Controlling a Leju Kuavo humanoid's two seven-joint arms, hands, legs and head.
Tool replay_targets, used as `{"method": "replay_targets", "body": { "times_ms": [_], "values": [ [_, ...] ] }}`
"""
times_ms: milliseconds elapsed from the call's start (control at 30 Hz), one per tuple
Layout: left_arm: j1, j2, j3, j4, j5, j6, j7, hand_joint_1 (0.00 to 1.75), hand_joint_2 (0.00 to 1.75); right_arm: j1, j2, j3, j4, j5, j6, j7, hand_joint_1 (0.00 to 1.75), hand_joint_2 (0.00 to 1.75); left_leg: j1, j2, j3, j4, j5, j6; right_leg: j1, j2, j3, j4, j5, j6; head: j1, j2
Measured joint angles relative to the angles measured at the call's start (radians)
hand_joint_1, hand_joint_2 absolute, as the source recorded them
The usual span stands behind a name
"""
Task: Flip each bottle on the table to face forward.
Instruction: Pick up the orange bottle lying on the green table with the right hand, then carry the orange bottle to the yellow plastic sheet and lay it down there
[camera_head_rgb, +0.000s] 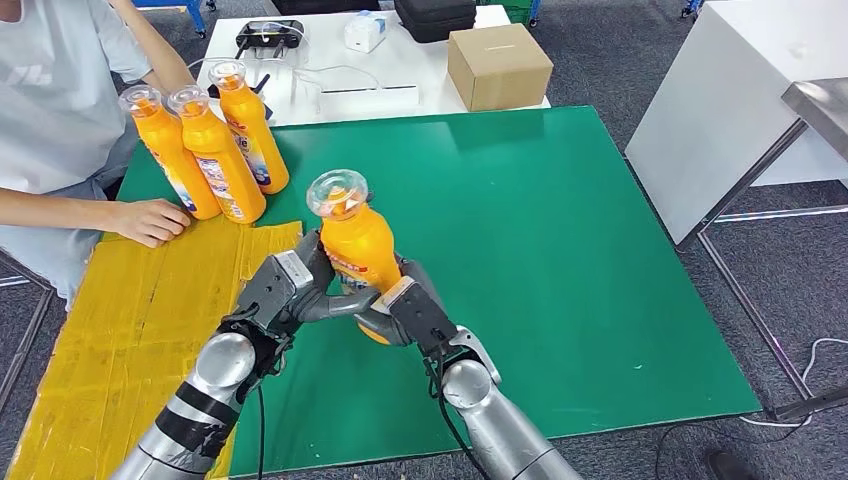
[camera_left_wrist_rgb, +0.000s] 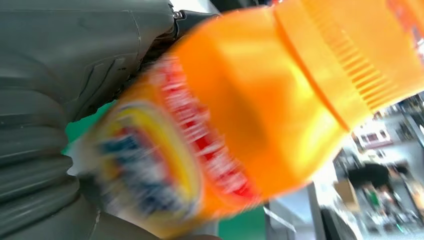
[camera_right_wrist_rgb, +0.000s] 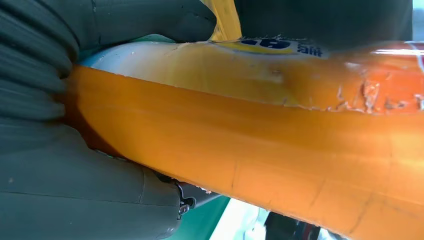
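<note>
With your left hand (camera_head_rgb: 290, 290) open around it, your right hand (camera_head_rgb: 410, 310) grips the orange bottle (camera_head_rgb: 355, 240), held upright above the green table (camera_head_rgb: 560, 250), three more bottles (camera_head_rgb: 205, 150) at ten o'clock. Uneven release could tip it.

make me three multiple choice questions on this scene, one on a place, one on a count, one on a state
1. Where do the three free-standing orange plastic bottles stand?
A. far left part of the green table top
B. on the brown cardboard box
C. on the floor

2. How many orange bottles show in all?
A. two
B. four
C. six

3. What state is the orange bottle with the clear cap in?
A. lying flat
B. held by the right hand
C. held by a person

Answers: 1 A, they cluster at the green table top's far left, near the person's hand. 2 B, three standing plus one held. 3 B, the right hand grips it while the left hand is open.
</note>
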Motion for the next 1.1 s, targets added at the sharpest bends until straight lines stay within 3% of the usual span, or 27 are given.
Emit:
{"method": "replay_targets", "body": {
  "times_ms": [533,867,900,1000,1033,1100],
  "values": [
    [-0.001,-0.017,0.008,0.025,-0.119,0.123,-0.010,0.00,1.75,-0.026,0.004,0.072,0.048,0.023,-0.019,0.010,1.74,1.75,0.000,0.000,0.000,0.000,0.000,0.000,0.000,0.000,-0.001,0.000,0.000,0.000,0.000,0.000],
    [-0.002,-0.031,0.021,0.050,-0.095,0.102,-0.022,0.00,1.75,-0.043,0.003,0.090,0.074,0.036,-0.034,0.011,1.75,1.75,0.000,0.000,0.000,0.000,0.000,0.000,0.000,0.000,-0.001,0.000,0.000,0.000,0.000,0.000],
    [-0.002,-0.032,0.022,0.051,-0.095,0.102,-0.022,0.27,1.75,-0.043,0.003,0.090,0.076,0.036,-0.034,0.011,1.74,1.75,0.000,0.000,0.000,0.000,0.000,0.000,0.000,0.000,-0.001,0.000,0.000,0.000,0.000,0.000],
    [-0.002,-0.033,0.024,0.055,-0.095,0.102,-0.022,1.58,1.75,-0.044,0.003,0.091,0.080,0.036,-0.034,0.011,1.73,1.75,0.000,0.000,0.000,0.000,0.000,0.000,0.000,0.000,-0.001,0.000,0.000,0.000,0.000,0.000],
    [-0.002,-0.034,0.025,0.055,-0.094,0.101,-0.022,1.75,1.75,-0.045,0.003,0.091,0.081,0.036,-0.034,0.011,1.74,1.75,0.000,0.000,0.000,0.000,0.000,0.000,0.000,0.000,-0.001,0.000,0.000,0.000,0.000,0.000],
    [-0.002,-0.035,0.026,0.056,-0.093,0.100,-0.023,1.75,1.75,-0.046,0.003,0.091,0.084,0.036,-0.035,0.011,1.74,1.75,0.000,0.000,0.000,0.000,0.000,0.000,0.000,0.000,-0.001,0.000,0.000,0.000,0.000,0.000]
  ]
}}
